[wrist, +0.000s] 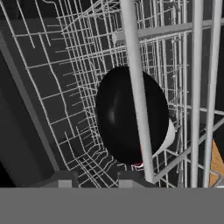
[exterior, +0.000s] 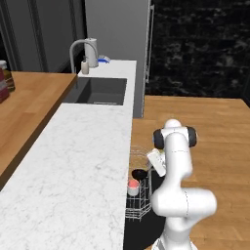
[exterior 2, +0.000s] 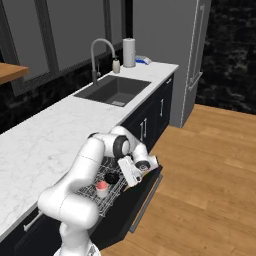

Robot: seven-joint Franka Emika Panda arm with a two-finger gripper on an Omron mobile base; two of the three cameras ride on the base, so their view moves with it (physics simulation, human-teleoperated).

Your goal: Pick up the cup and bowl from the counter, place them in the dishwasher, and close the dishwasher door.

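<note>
A white Franka arm reached down over the pulled-out white wire rack basket (exterior 2: 102,192) of the dark under-counter dishwasher (exterior: 141,222), its two-finger gripper (wrist: 92,178) held low beside the small shallow round black bowl (wrist: 127,118), which sat inside the rack. In the hand camera's view the bowl lay just ahead of the dark fingertips (wrist: 63,178), partly crossed by a pale rack bar, and the jaws stood a little apart with nothing between them, so the bowl appeared to have been set down rather than gripped. The small squat white cup with its pinkish-red top (exterior 2: 102,187) stood upright in the same rack, just beside the bowl and nearer the robot's base; a sliver of its white wall also showed behind the bowl's rim (wrist: 169,135). Both dishes were thus off the long white marble counter (exterior: 73,161), which ran above the rack toward the dark sink (exterior: 97,91). The rack seemed drawn forward over the lowered flat dark dishwasher door (exterior 2: 145,202) to give the arm room from above. By that reading, loading looked complete, and what remained was to lift the hand clear of the rack wires and swing the door shut; the rack, standing out over the door, would likely need sliding back in first.
</note>
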